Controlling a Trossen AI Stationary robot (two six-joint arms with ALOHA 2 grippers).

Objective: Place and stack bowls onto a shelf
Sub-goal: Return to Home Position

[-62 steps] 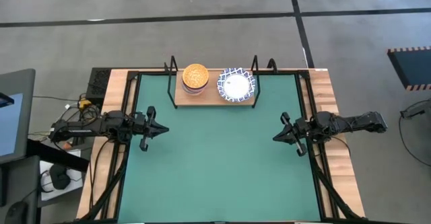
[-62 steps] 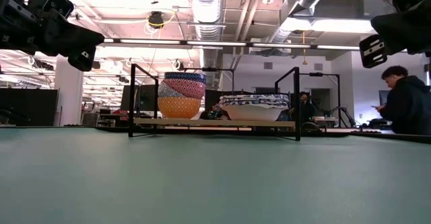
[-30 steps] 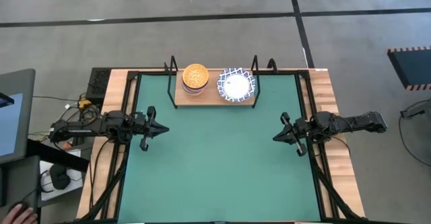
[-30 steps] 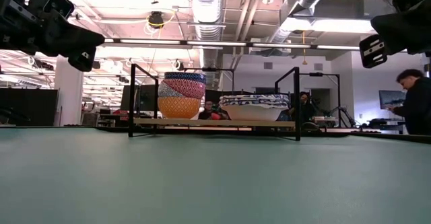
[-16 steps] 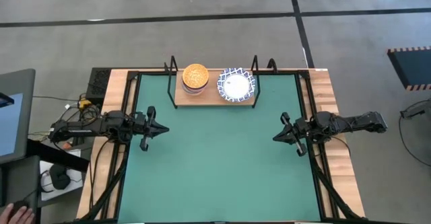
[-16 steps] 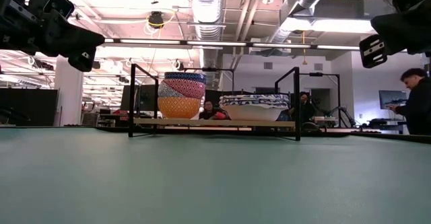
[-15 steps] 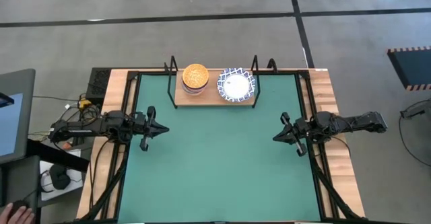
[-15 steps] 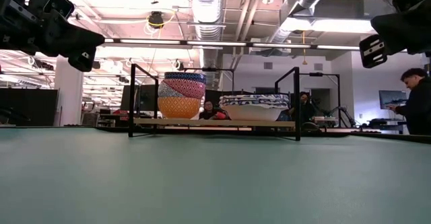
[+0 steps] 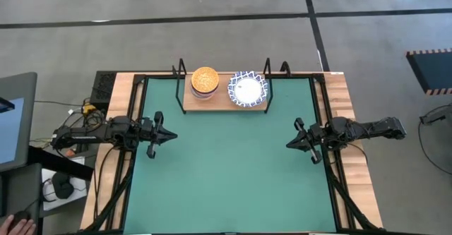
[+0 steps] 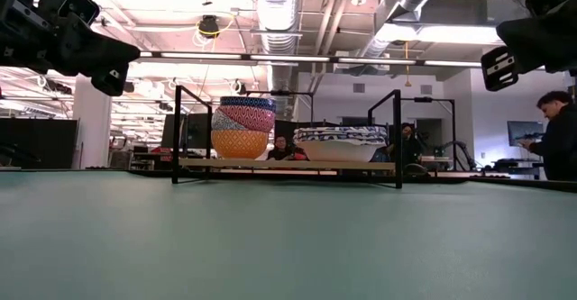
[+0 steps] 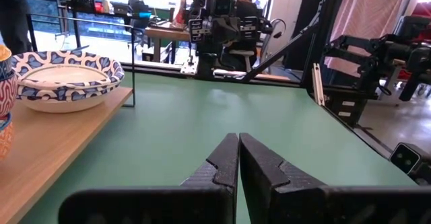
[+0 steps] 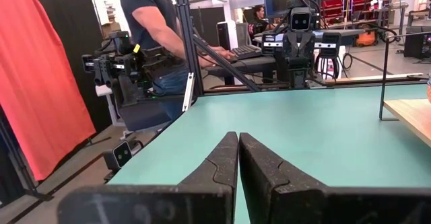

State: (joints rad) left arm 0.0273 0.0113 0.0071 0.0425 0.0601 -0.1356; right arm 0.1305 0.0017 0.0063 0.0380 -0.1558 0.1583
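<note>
The left arm's dark two-finger claw (image 11: 238, 143) hangs above the left edge of the green-matted wooden desk (image 9: 226, 185), about halfway along that edge and pointing inward. Its fingers are pressed together on nothing. This looks like a parked pose, kept well apart from the bowls so nothing gets knocked.

At the middle of the desk's back edge stands the flat light-wood shelf on a thin black wire frame (image 9: 222, 104). On its left part sits the stack of smaller round bowls (image 9: 205, 80). From above it shows a golden-yellow inside; seen level, its sides band orange-yellow, red and blue. Just beside it, on the shelf's right part, sits the stack of wide white bowls with blue lattice rims (image 9: 248, 89). Sorting by size lets each pile nest and sit steady. Every bowl in view is on the shelf, so the stacking looks finished.

The right arm's matching dark claw (image 12: 238, 143) hangs above the desk's right edge, facing the left one, fingers likewise together and holding nothing.
</note>
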